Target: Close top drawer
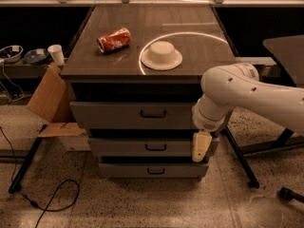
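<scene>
The top drawer (118, 115) is the tallest grey front of a three-drawer cabinet, with a small dark handle (153, 113) at its centre. It stands only slightly out from the cabinet, with a dark gap above its front. My white arm (237, 91) reaches in from the right. My gripper (200, 147) hangs down at the cabinet's front right corner, just below the top drawer's right end and in front of the middle drawer (137, 147).
A red can (114, 40) lies on its side and a white bowl (162, 55) sits upside down on the cabinet top. The bottom drawer (142, 170) is below. Cardboard (47, 99) leans at the left, near a white cup (56, 54). A desk (285, 46) stands to the right.
</scene>
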You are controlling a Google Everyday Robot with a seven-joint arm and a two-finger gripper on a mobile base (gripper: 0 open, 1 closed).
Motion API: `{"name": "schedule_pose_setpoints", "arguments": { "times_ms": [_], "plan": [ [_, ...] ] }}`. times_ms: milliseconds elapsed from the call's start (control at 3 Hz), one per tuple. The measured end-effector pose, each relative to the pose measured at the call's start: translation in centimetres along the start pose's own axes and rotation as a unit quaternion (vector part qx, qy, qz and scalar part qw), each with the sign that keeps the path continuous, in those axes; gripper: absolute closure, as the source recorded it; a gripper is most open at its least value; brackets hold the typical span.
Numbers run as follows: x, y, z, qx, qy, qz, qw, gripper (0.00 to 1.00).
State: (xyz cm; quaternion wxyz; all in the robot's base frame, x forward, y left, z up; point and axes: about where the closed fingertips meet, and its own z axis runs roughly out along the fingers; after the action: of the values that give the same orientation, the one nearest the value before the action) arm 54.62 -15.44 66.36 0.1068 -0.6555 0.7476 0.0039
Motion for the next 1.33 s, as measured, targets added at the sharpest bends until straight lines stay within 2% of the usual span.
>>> {"name": "schedule_pose_setpoints", "arguments": {
  "times_ms": [333, 1000, 1333],
  "plan": [
    [-0.2, -0.3, -0.1, -0.001, 0.0, 0.0, 1.0, 0.18],
    [-1.0, -1.8, -0.3, -0.001, 0.003, -0.003, 1.0, 0.65],
    [-1.3, -2.4, -0.1, -0.002, 0.006, 0.0, 1.0, 0.62]
  ]
}}
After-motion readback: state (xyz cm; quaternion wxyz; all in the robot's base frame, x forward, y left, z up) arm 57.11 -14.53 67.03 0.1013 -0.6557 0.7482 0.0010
